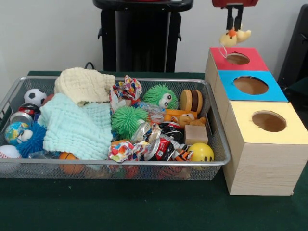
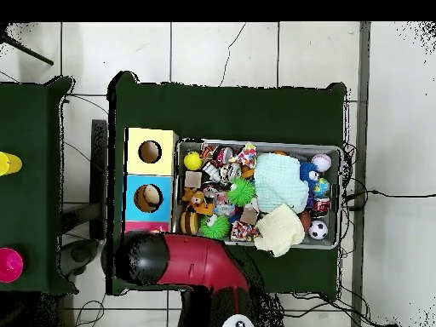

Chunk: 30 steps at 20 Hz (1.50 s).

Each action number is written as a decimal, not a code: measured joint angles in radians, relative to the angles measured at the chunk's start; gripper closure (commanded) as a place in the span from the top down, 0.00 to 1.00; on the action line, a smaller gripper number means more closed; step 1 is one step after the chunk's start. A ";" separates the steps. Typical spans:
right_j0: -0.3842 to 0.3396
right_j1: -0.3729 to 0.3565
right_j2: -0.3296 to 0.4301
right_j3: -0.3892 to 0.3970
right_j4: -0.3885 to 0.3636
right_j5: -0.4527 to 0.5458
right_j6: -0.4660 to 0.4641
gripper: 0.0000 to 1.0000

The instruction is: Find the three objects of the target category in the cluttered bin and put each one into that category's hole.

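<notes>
Gripper (image 1: 235,26) pinching soft yellow plush duck (image 1: 234,37).

A row of three wooden boxes stands on the green desk (image 1: 120,207), each with a round hole in its coloured top: the red-topped box (image 1: 238,59) farthest, the blue-topped box (image 1: 251,86) in the middle and the yellow-topped box (image 1: 267,147) nearest in the front view. In the overhead view a yellow cup (image 2: 8,163) and a pink cup (image 2: 9,265) sit on a second green surface at the picture's left edge
</notes>
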 measured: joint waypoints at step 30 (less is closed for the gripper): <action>-0.126 0.059 0.048 0.047 0.447 0.408 0.000 0.00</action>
